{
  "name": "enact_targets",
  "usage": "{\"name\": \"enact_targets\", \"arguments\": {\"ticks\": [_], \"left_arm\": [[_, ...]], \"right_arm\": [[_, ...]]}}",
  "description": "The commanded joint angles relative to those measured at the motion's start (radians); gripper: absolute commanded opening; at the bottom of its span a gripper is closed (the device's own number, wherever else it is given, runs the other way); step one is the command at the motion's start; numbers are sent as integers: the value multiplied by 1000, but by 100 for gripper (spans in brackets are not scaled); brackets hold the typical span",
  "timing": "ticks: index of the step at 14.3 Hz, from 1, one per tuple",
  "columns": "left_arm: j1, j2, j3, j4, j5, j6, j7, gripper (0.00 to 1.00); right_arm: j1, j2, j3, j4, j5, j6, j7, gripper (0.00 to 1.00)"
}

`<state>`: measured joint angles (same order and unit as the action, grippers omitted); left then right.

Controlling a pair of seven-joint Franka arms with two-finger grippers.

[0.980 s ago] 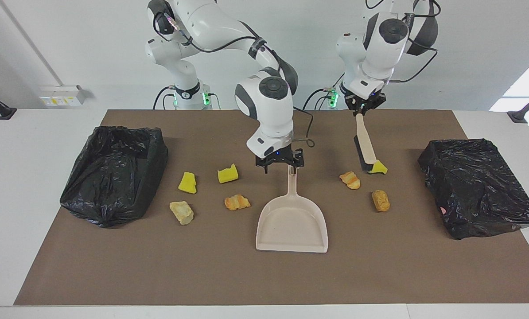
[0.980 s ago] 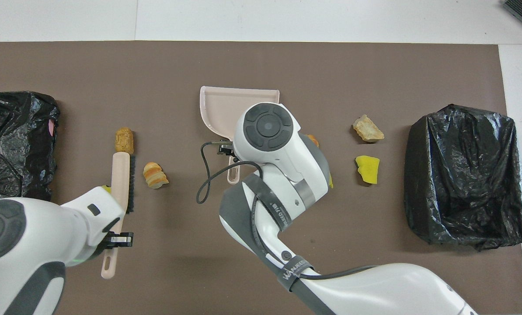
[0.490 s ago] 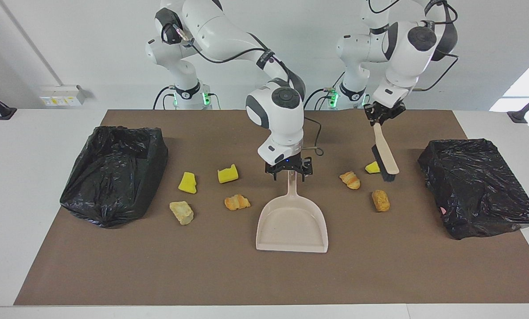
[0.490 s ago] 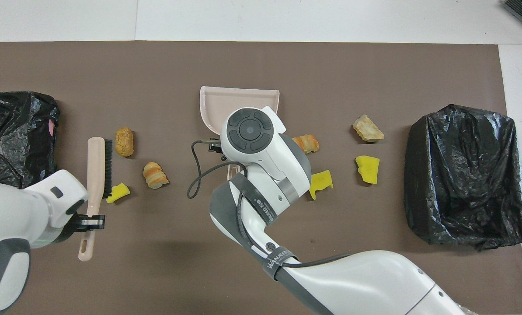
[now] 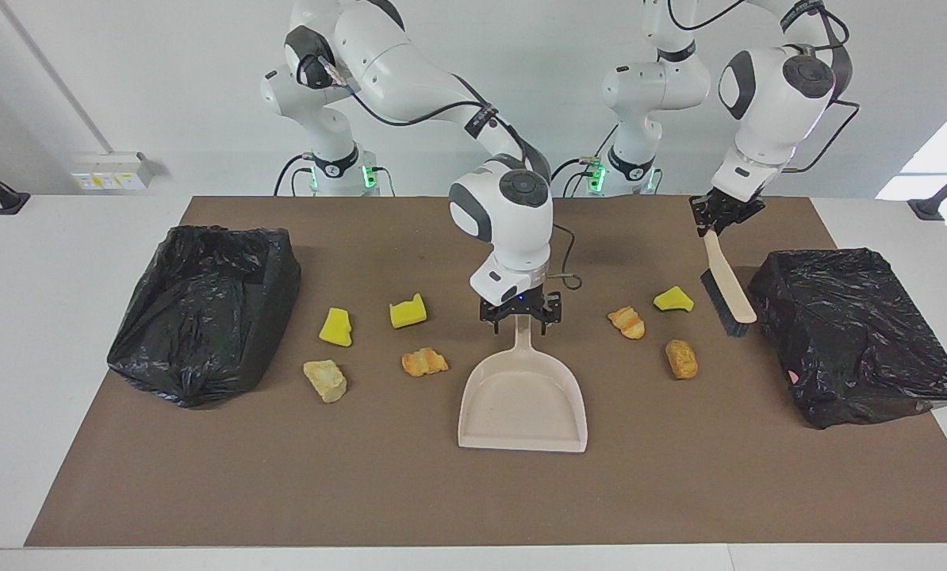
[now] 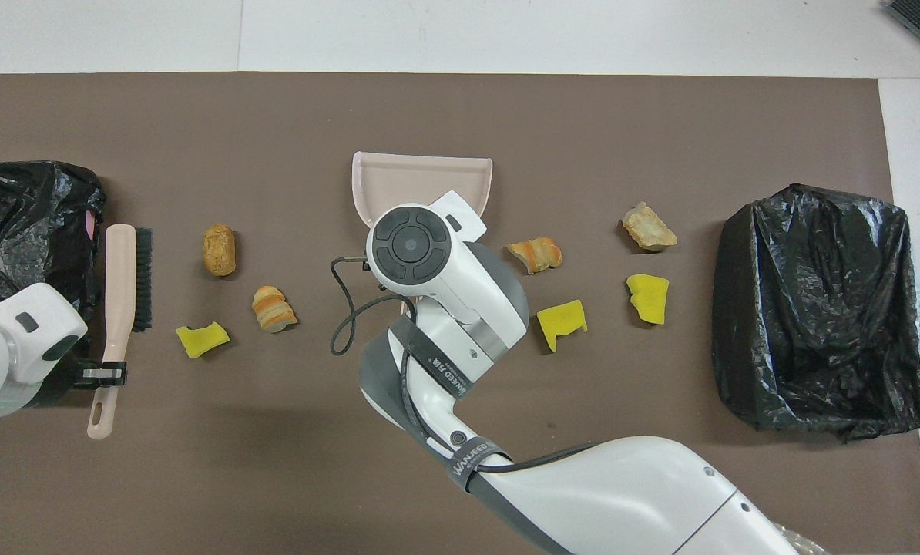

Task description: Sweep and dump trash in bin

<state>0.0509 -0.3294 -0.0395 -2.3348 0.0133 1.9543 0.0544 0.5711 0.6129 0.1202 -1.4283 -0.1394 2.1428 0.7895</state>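
Seven trash chunks (image 5: 626, 322) lie scattered on the brown mat (image 5: 362, 492) on the counter: four at the dustpan's (image 5: 523, 404) 9 o'clock in the facing view, three at its 3 o'clock. Right hand (image 5: 520, 315) sits at the dustpan handle, fingers around it. Left hand (image 5: 716, 220) clamped on brush (image 5: 729, 290), beside a black bin (image 5: 854, 333).

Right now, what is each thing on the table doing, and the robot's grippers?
Beige plastic dustpan: flat on the mat, empty.
Beige black-bristled brush: tilted, held by its handle.
Left gripper: shut on the brush.
Right gripper: at the dustpan's handle.
Seven yellow and tan trash chunks: loose on the mat, unswept.
Two black bag-lined bins: no trash visible inside.
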Motion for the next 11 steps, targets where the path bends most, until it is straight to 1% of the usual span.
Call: {"name": "enact_targets", "arguments": {"ticks": [1, 2, 5, 7, 9, 10, 11], "left_arm": [[18, 4, -11, 14, 5, 3, 16, 0], [18, 6, -11, 14, 5, 3, 16, 0], [18, 6, -11, 12, 5, -2, 15, 0], [18, 7, -11, 11, 5, 2, 1, 0], [20, 19, -11, 3, 4, 3, -10, 0], [21, 21, -11, 2, 4, 6, -42, 0], [21, 30, -11, 0, 4, 11, -115, 0]], "right_arm": [[-8, -39, 10, -38, -8, -7, -64, 0], [-16, -64, 10, -43, -8, -20, -103, 0], [-23, -111, 15, -43, 0, -107, -300, 0], [-54, -151, 15, -49, 24, -173, -396, 0], [-79, -203, 15, -69, 44, -231, -584, 0], [-94, -222, 13, -84, 44, -251, -689, 0], [-112, -246, 13, -104, 44, -259, -796, 0]]}}
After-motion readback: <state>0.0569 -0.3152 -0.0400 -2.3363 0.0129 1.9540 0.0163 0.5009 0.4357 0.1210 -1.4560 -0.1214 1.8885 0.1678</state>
